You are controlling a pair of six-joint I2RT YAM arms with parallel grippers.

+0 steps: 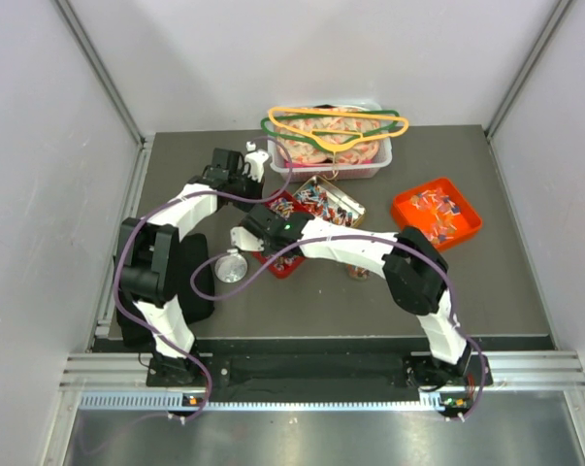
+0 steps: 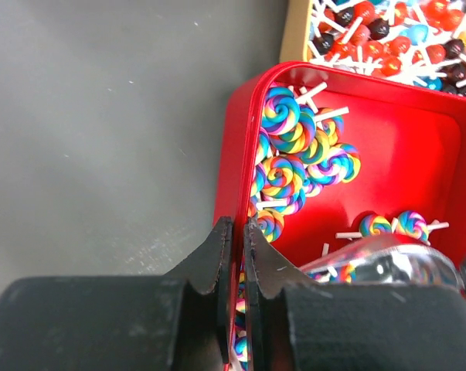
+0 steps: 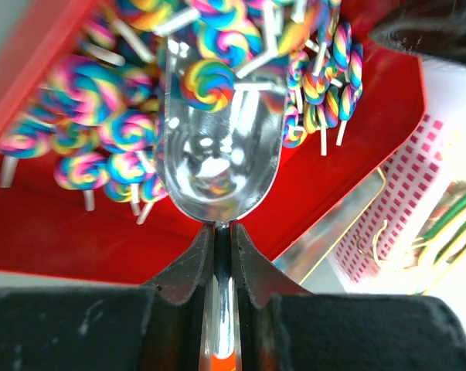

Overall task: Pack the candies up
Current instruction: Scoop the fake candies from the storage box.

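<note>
The candies are tiny rainbow swirl lollipops (image 2: 283, 174) heaped in a red tray (image 2: 234, 147). In the top view the tray (image 1: 285, 262) lies under my right arm. My left gripper (image 2: 238, 224) is shut on the tray's left rim, seen in the top view (image 1: 258, 189) at the tray's far end. My right gripper (image 3: 223, 228) is shut on the handle of a metal scoop (image 3: 217, 162). The scoop's bowl lies in the lollipop heap (image 3: 93, 116) with several lollipops (image 3: 208, 83) at its mouth. The right gripper (image 1: 245, 235) sits over the tray's right side.
A gold tray (image 1: 329, 202) of red, blue and dark lollipops lies beside the red tray. An orange tray (image 1: 467, 202) of candies sits at the right. A white basket (image 1: 331, 170) with coloured hangers (image 1: 336, 126) stands at the back. A round clear container (image 1: 232, 265) is near the left arm.
</note>
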